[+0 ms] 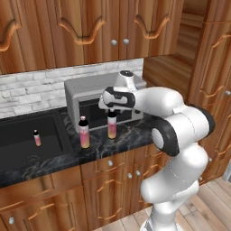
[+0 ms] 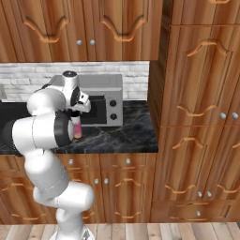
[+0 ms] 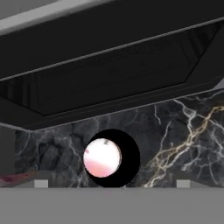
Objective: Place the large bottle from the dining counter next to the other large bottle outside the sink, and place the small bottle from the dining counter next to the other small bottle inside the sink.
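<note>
Black marble table (image 1: 131,133) before microwave (image 1: 97,101): placed large bottle (image 1: 112,125) upright, just beside other large bottle (image 1: 84,132), outside sink (image 1: 58,135). Pincer (image 1: 111,108) directly above cap, spread, pinching nothing. Long axis vertical; straight lift clears.

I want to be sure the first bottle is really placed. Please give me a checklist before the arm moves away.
1. Placed large bottle upright on the counter: ok.
2. It stands beside the other large bottle, apart, outside the sink: ok.
3. Gripper fingers spread off the cap: ok.
4. Microwave close behind; room to lift straight up: ok.
5. Small bottle upright in the sink: ok.
</note>
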